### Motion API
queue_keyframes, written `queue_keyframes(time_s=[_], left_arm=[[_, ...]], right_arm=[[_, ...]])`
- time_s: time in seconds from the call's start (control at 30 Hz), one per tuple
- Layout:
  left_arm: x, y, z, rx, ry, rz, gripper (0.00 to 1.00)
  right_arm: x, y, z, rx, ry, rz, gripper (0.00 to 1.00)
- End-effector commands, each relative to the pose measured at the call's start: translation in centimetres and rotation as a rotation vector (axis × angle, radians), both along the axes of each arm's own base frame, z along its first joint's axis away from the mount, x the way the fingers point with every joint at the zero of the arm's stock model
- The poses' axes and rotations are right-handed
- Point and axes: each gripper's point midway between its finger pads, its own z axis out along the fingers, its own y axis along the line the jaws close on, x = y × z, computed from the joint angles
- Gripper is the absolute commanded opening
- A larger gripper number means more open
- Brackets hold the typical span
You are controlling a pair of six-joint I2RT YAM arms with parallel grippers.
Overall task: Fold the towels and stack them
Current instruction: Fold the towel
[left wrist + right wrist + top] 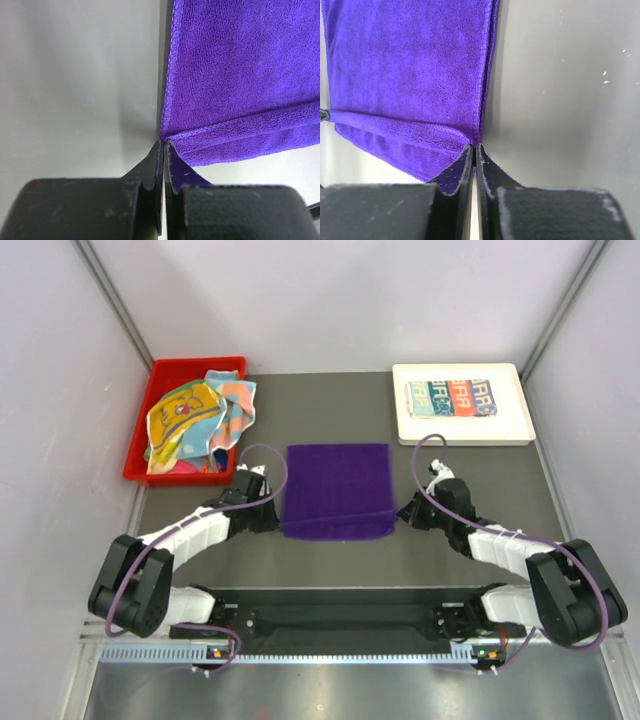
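A deep purple towel (337, 488) lies flat in the middle of the table, its near strip folded up over itself (250, 135) (395, 132). My left gripper (274, 516) (164, 143) is shut on the towel's near left corner. At the near right corner my right gripper (401, 512) (474, 146) is shut too, with purple cloth showing between its fingers. A teal, orange and white lettered towel (452, 397) lies folded in the white tray (462, 434). Multicoloured and pale yellow towels (195, 420) are heaped in the red bin (138, 458).
The red bin stands at the back left and the white tray at the back right. Grey walls close in the table on both sides and at the back. A black rail (340, 620) with the arm bases runs along the near edge.
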Motion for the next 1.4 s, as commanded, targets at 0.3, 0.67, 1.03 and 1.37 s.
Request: queue_keyframes(time_s=[0.3,0.67,1.03,1.37], left_arm=[[0.6,0.4,2.9,0.011,-0.074,0.012,0.30],[4.1,-2.0,8.5,-0.032,-0.168,-0.016,0.31],[5.1,-7.4,4.2,-0.019,-0.093,-0.099,0.29],[2.1,-8.0,2.4,-0.023,-0.050,-0.129,0.27]], right_arm=[[-0.1,0.1,2.3,0.011,-0.092,0.018,0.30],[0.1,0.9,5.4,0.009,-0.124,-0.011,0.29],[5.1,4.4,5.7,-0.030,-0.093,-0.003,0.25],[3.2,5.0,2.7,-0.037,-0.033,0.021,0.24]])
